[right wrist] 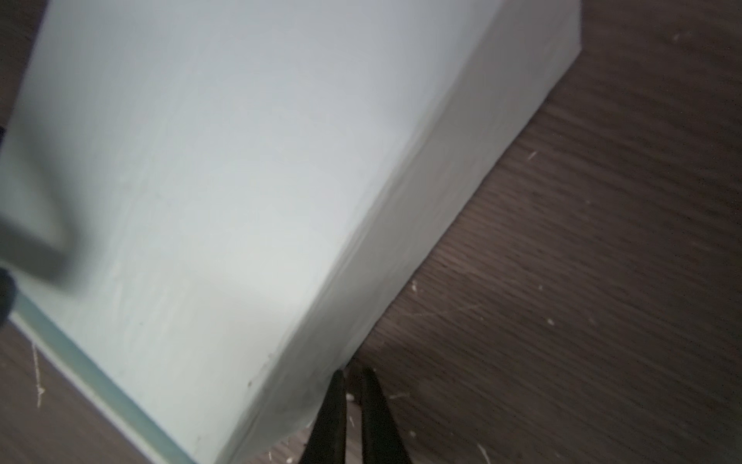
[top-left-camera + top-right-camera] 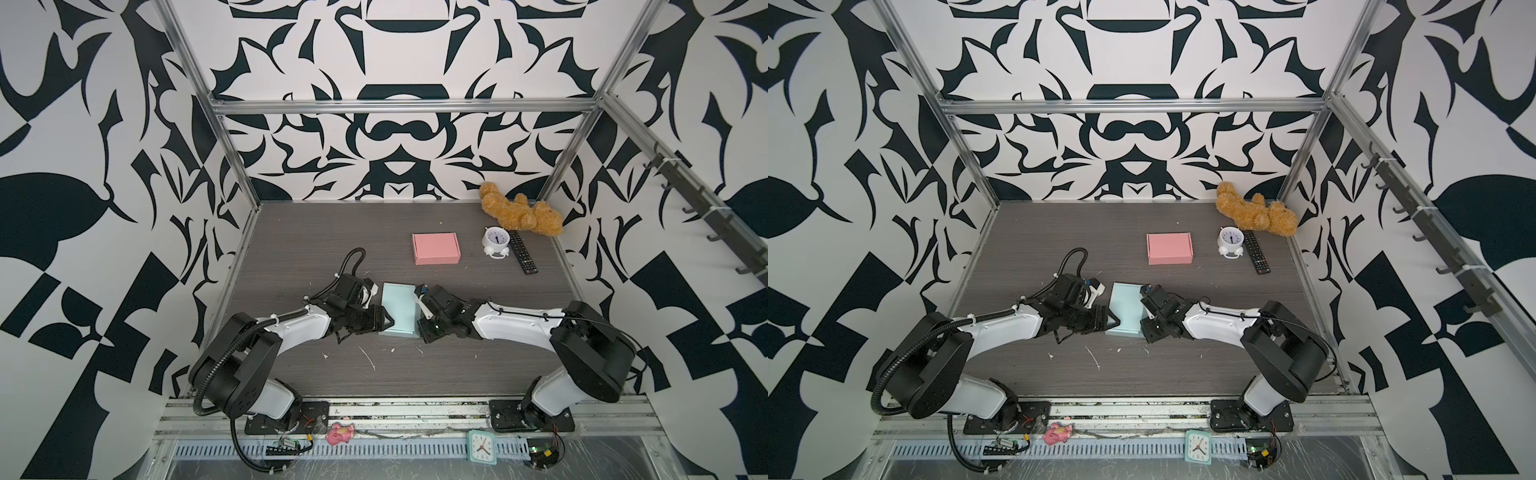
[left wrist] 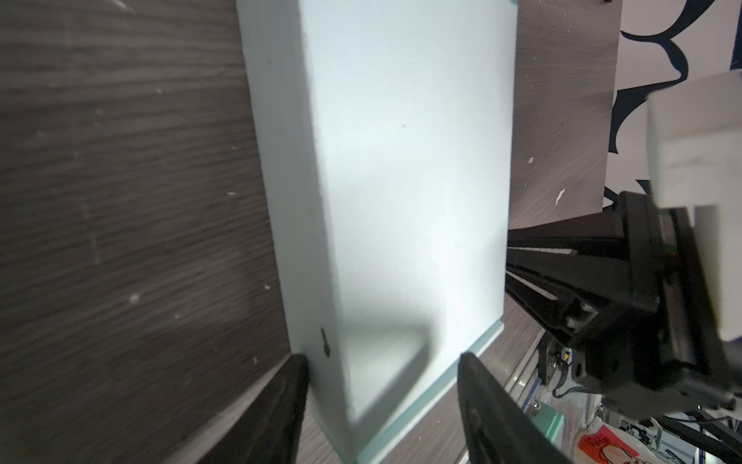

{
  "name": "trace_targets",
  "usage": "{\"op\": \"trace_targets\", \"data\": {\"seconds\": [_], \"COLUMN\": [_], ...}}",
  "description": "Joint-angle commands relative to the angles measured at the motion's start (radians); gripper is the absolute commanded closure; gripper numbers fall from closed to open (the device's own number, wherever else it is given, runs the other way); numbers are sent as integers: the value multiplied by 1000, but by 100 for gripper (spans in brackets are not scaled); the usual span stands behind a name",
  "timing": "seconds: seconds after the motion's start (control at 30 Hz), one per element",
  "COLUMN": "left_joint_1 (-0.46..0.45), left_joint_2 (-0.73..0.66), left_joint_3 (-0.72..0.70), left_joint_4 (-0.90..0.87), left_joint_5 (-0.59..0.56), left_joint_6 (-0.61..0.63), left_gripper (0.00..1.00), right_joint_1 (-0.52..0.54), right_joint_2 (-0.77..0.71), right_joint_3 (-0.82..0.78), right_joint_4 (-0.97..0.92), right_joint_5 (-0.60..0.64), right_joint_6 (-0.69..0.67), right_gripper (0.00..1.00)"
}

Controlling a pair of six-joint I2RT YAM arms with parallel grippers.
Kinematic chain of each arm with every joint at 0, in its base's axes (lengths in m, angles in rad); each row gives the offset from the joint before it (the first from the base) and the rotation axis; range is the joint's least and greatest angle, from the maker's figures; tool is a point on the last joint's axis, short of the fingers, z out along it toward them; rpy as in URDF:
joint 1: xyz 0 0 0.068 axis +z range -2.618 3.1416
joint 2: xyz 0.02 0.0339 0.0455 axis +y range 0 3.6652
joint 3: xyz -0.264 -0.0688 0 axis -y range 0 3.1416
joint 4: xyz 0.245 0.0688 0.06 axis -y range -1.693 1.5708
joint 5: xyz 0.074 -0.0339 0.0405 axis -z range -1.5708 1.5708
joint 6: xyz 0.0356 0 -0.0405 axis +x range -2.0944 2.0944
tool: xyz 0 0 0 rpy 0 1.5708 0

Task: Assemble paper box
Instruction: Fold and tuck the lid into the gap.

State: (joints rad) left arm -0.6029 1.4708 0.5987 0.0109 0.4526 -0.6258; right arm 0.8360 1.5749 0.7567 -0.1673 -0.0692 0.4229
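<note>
The light blue paper box lies folded up on the dark table between my two arms. A thin teal edge strip sticks out along its near end. My left gripper is open and straddles the near left corner of the box. One finger rests against the side wall, while the other stands clear of the strip. My right gripper is shut with nothing in it. Its tips sit at table level against the foot of the right wall of the box.
A finished pink box lies further back. To its right are a white alarm clock, a black remote and a brown teddy bear in the back right corner. On the front rail lie a pink toy and a green clock.
</note>
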Motion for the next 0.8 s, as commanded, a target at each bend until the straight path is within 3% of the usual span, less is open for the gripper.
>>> {"op": "trace_targets", "data": {"seconds": [0.0,0.5,0.77], "left_joint_1": [-31,-47,-60], "left_joint_2": [20,-1,-36], "left_joint_3": [-17,-55,-71], "left_joint_4": [75,152,163], "left_joint_5": [63,113,115], "left_joint_6": [-28,-76,-96], "left_gripper": [38,38,39], "right_joint_1": [37,74,79], "right_joint_2": [5,8,-11], "right_joint_3": [57,41,8], "right_joint_4": [118,262,302], "right_joint_5": [-79,-160,-169], "right_joint_6": [33,99,111], "right_gripper": [88,88,83]}}
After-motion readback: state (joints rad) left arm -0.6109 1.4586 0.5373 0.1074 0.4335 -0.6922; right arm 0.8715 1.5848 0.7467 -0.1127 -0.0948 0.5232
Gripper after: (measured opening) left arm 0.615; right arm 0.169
